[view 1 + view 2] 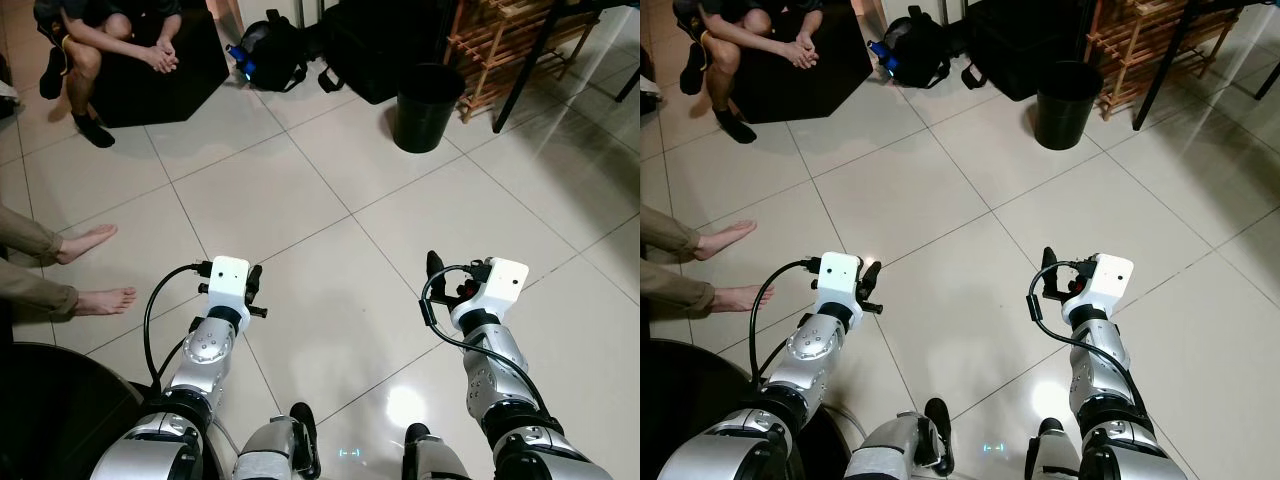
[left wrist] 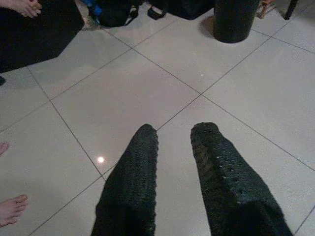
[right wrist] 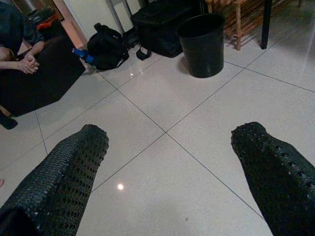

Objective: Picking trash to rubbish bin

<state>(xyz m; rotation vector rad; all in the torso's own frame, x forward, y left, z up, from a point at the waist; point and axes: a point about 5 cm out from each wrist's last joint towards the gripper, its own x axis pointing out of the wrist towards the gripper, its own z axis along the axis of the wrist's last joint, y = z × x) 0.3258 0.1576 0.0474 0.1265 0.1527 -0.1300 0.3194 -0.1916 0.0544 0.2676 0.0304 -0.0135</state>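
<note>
The rubbish bin [image 1: 428, 105] is a black round bucket that stands upright on the tiled floor, ahead and a little to the right, next to a wooden rack. Both arms are held out low over bare tiles, well short of it. My left gripper [image 2: 176, 130] is open with a narrow gap and only floor between its fingers. My right gripper [image 3: 172, 132] is open wide and holds nothing; the bin [image 3: 203, 44] lies straight beyond it.
A person sits on a black seat [image 1: 150, 80] at the far left. Another person's bare feet [image 1: 90, 242] rest at my left. A black backpack [image 1: 270, 50] and a bag [image 1: 365, 50] lie at the back. A wooden rack [image 1: 505, 45] stands right of the bin.
</note>
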